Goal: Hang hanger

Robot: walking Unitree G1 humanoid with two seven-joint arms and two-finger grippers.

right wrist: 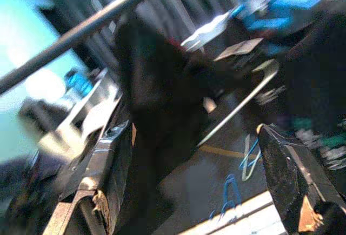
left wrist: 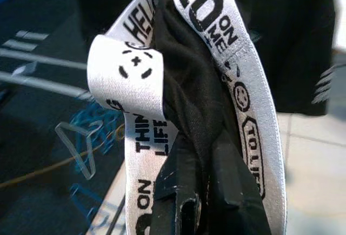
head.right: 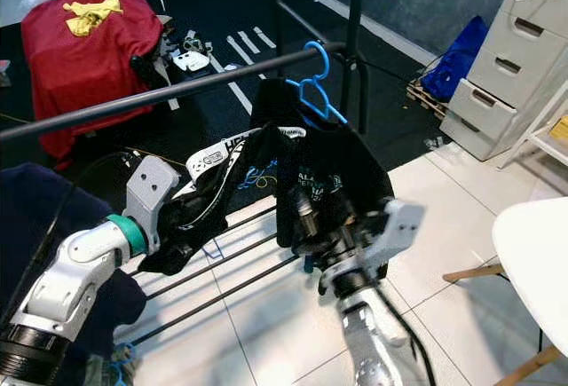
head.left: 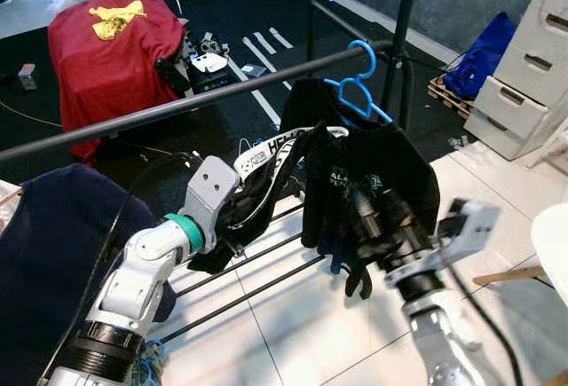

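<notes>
the blue hanger (head.left: 359, 84) hooks the rail (head.left: 177, 109) while the left gripper (head.left: 238, 217) pinches the black garment (head.left: 373, 182) taut and the right gripper (head.left: 359, 266), fingers spread, steadies its hem.

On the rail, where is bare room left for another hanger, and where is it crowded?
The rail runs bare from the blue hanger toward the robot's left, above the red cloth. It is crowded under the hanger, where the black garment, left gripper and right gripper bunch together.
</notes>
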